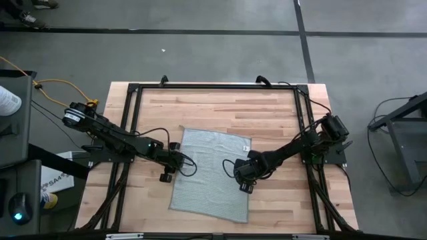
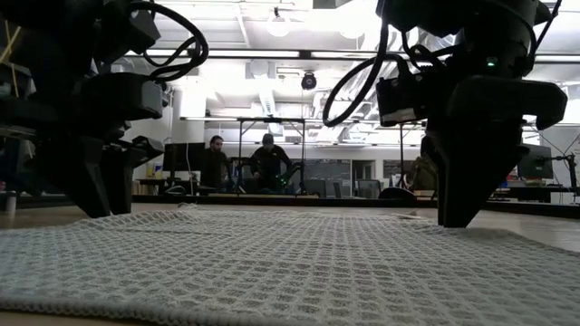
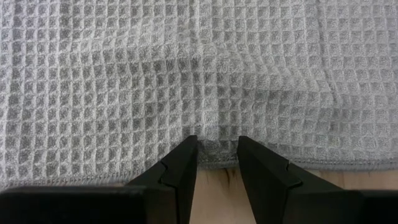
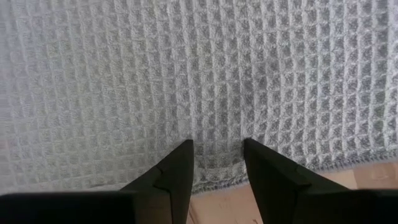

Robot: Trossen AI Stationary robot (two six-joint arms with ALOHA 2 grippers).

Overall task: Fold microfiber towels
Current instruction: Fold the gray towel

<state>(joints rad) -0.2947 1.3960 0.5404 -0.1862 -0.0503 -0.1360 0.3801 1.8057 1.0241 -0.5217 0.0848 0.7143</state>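
The light grey-blue waffle-textured towel (image 1: 210, 175) lies spread flat on the wooden table (image 1: 280, 113), with a small white tag (image 1: 245, 147) near its far right corner. It also shows in the low view (image 2: 290, 263). My left gripper (image 1: 172, 164) stands at the middle of the towel's left edge, pointing down, its fingers part open at the hem. My right gripper (image 1: 245, 179) stands at the towel's right edge in the same way. Both fingertip pairs show in the wrist views, the left gripper (image 3: 217, 148) and the right gripper (image 4: 217, 152). My left gripper has the towel's left hem (image 3: 217, 163) between its two parted fingertips, from above, pointing down. A small pucker of cloth rises between the fingers (image 3: 186, 155). The towel stays flat on the table. My right gripper has the towel's right hem (image 4: 217, 182) between its two parted fingertips, from above, pointing down. The hem bulges a little between the fingers (image 4: 180, 162). The towel stays flat on the table.
A black metal frame (image 1: 213, 87) runs around the tabletop. Bare wood lies on the far side of the towel and to its right (image 1: 287, 193). Two people (image 2: 240, 163) sit in the room far beyond the table.
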